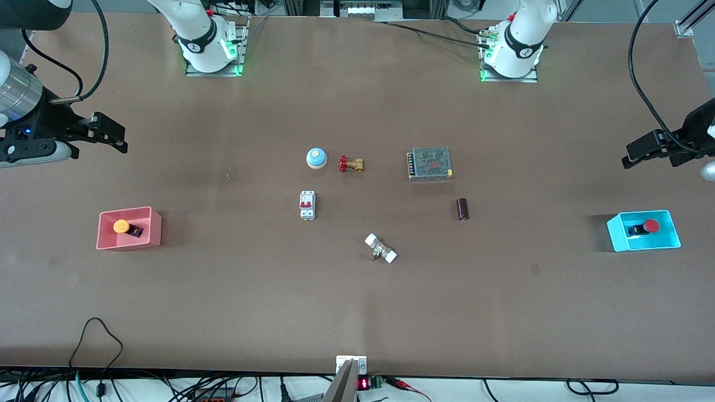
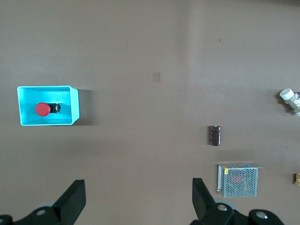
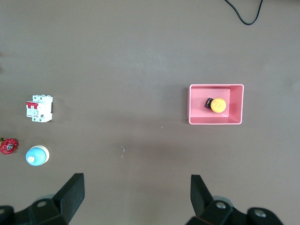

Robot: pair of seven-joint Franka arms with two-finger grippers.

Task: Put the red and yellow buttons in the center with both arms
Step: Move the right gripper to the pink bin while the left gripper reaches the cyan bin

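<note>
The orange-yellow button [image 1: 122, 226] lies in a pink bin [image 1: 128, 211] toward the right arm's end of the table; it also shows in the right wrist view [image 3: 217, 105]. The red button [image 1: 651, 226] lies in a cyan bin [image 1: 642, 214] toward the left arm's end; it also shows in the left wrist view [image 2: 42, 109]. My right gripper [image 1: 120, 139] is open and empty, up in the air over bare table near the pink bin. My left gripper [image 1: 628, 157] is open and empty, over bare table near the cyan bin. The brown table center [image 1: 391, 206] holds several items.
Around the center stand a blue-and-white bell [image 1: 316, 158], a brass valve with a red handle [image 1: 351, 164], a mesh-topped metal box [image 1: 429, 163], a white breaker [image 1: 307, 205], a dark cylinder [image 1: 462, 209] and a white-capped fitting [image 1: 381, 248].
</note>
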